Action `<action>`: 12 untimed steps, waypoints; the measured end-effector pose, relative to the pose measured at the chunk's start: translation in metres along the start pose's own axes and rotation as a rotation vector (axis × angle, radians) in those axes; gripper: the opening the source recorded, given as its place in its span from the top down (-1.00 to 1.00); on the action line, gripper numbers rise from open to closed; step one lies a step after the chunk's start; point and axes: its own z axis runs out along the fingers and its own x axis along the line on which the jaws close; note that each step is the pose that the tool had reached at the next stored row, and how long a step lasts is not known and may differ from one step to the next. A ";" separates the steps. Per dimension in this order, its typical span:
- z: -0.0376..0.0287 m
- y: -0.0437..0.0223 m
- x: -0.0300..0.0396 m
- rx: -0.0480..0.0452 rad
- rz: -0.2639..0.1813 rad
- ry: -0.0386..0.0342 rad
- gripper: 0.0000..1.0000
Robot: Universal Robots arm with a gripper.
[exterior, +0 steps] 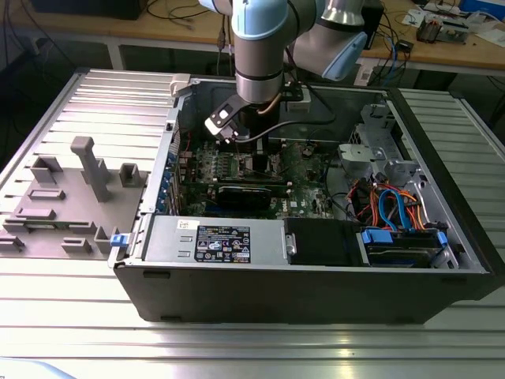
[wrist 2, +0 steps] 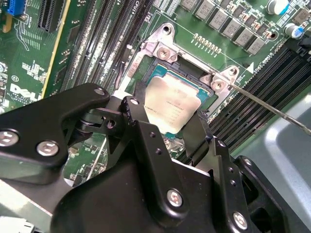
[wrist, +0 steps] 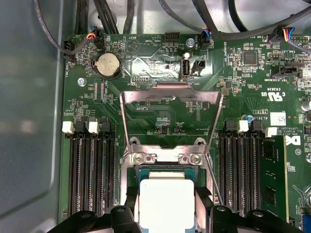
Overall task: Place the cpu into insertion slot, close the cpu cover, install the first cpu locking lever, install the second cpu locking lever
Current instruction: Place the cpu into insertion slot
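Observation:
The cpu (wrist: 166, 201), a silver-grey square chip, sits between my gripper's (wrist: 166, 213) black fingers (wrist: 132, 206), which press on two opposite edges. It hangs right at the insertion slot (wrist: 165, 168), the dark socket with a silver rim on the green board; I cannot tell whether it rests in it. The second wrist view shows the same grip (wrist 2: 167, 114) on the cpu (wrist 2: 172, 102) over the insertion slot (wrist 2: 187, 73). The cpu cover (wrist: 170, 93) stands swung open beyond the socket. A thin locking lever (wrist 2: 272, 109) sticks out beside it. My gripper (exterior: 254, 150) reaches down into the computer case.
Long black memory slots (wrist: 92, 170) flank the socket on both sides. Black cables (wrist: 209, 19) run over the board's far edge. The case wall (exterior: 316, 284), a drive bay with orange and blue cables (exterior: 394, 209) and a grey parts fixture (exterior: 71, 197) surround the work area.

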 end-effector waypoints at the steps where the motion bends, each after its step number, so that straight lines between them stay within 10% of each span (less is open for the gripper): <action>1: 0.0000 0.0000 0.0000 0.0000 0.000 0.0000 -0.08; 12: 0.0008 0.0051 0.0000 0.0004 0.003 -0.0019 -0.08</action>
